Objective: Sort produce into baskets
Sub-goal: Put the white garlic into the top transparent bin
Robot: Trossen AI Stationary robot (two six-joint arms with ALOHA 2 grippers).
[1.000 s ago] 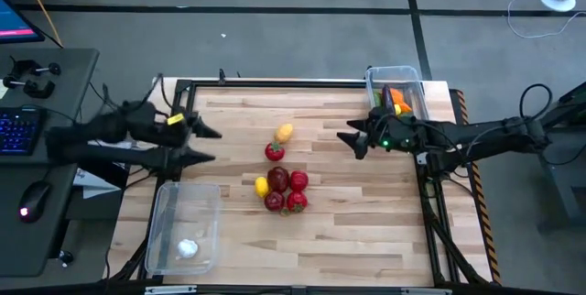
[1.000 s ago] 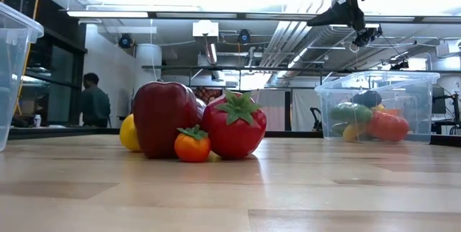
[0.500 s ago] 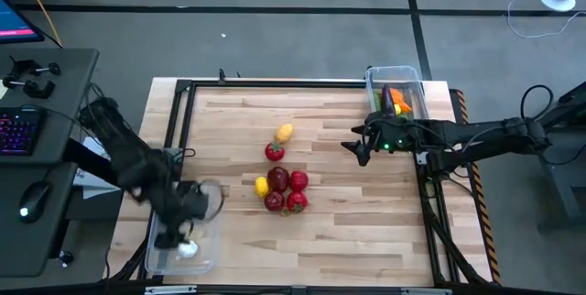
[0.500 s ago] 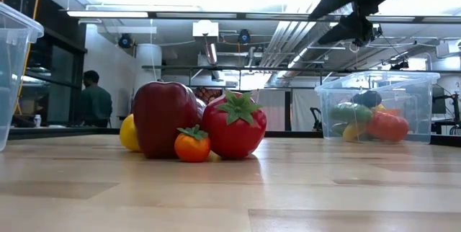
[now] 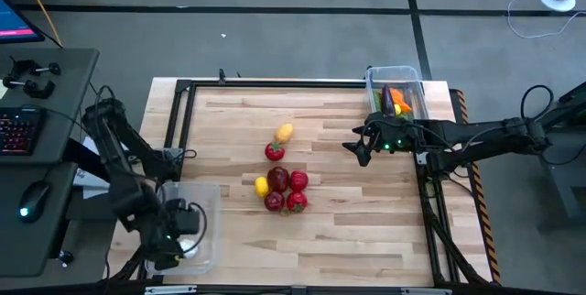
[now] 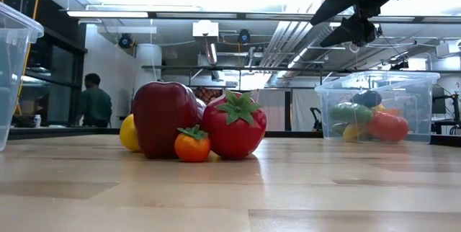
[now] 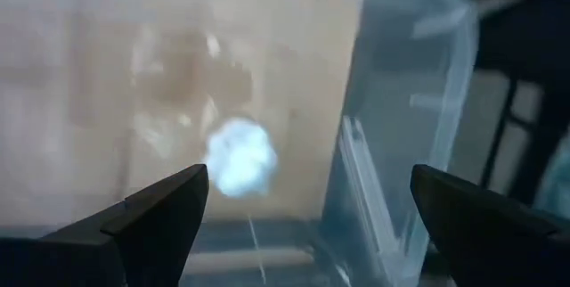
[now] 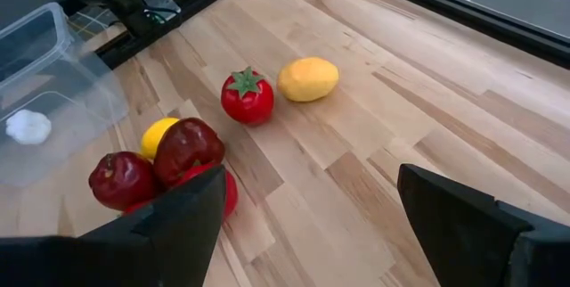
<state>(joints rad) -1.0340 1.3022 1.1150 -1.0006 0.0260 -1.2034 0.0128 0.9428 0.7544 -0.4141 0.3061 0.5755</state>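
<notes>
Loose produce lies mid-table: a yellow lemon [image 5: 285, 133], a red tomato [image 5: 274, 151], and a cluster of red apples, strawberries and a lemon [image 5: 281, 191]. My left gripper [image 5: 176, 240] hangs open, pointing down, over the clear left basket [image 5: 203, 205] at the near left corner. White garlic [image 7: 240, 155] lies on that basket's floor, below and between the fingers, untouched. My right gripper [image 5: 352, 146] hovers open above the table right of the cluster, beside the far-right basket [image 5: 409, 80], which holds green, orange and dark produce.
A black frame rail [image 5: 275, 82] runs along the table's edges. Bare wood lies between the cluster and both baskets. A desk with a keyboard and mouse [image 5: 35, 199] stands left of the table. In the low view a person [image 6: 94, 102] stands far back in the room.
My left gripper has swung from the table's left edge toward the near edge, tipping from nearly level to pointing down over the left basket. My right gripper has tipped slightly downward in place. The produce has not moved.
</notes>
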